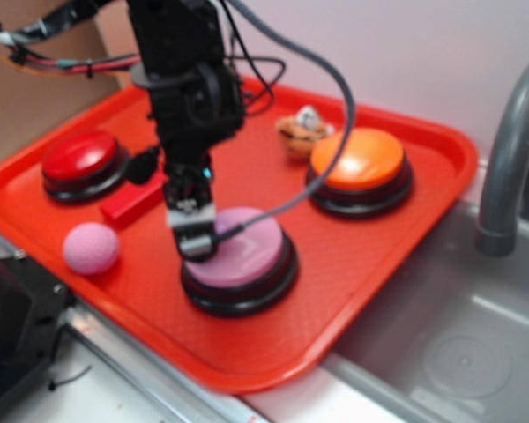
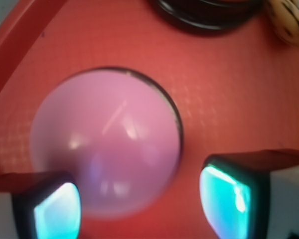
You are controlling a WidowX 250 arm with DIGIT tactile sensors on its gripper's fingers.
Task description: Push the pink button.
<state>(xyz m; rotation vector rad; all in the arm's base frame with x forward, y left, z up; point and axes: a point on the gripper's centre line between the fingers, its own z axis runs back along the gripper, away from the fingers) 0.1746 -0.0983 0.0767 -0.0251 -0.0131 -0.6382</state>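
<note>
The pink button (image 1: 245,251), a pale pink dome on a black round base, sits near the front of the red tray (image 1: 353,282). My gripper (image 1: 194,240) points down at the dome's left edge, very close to its top; contact cannot be told. In the wrist view the pink button (image 2: 107,144) fills the middle, blurred by nearness. The gripper (image 2: 139,201) is open, its two fingertips (image 2: 57,209) set wide apart with nothing held. The dome's near edge lies between them, nearer the left one.
On the tray also stand an orange button (image 1: 361,159) at the back right and a red button (image 1: 81,157) at the left. A small pink ball (image 1: 92,248), a red block (image 1: 134,201) and a small toy (image 1: 301,132) lie nearby. A grey faucet (image 1: 511,150) and sink are at the right.
</note>
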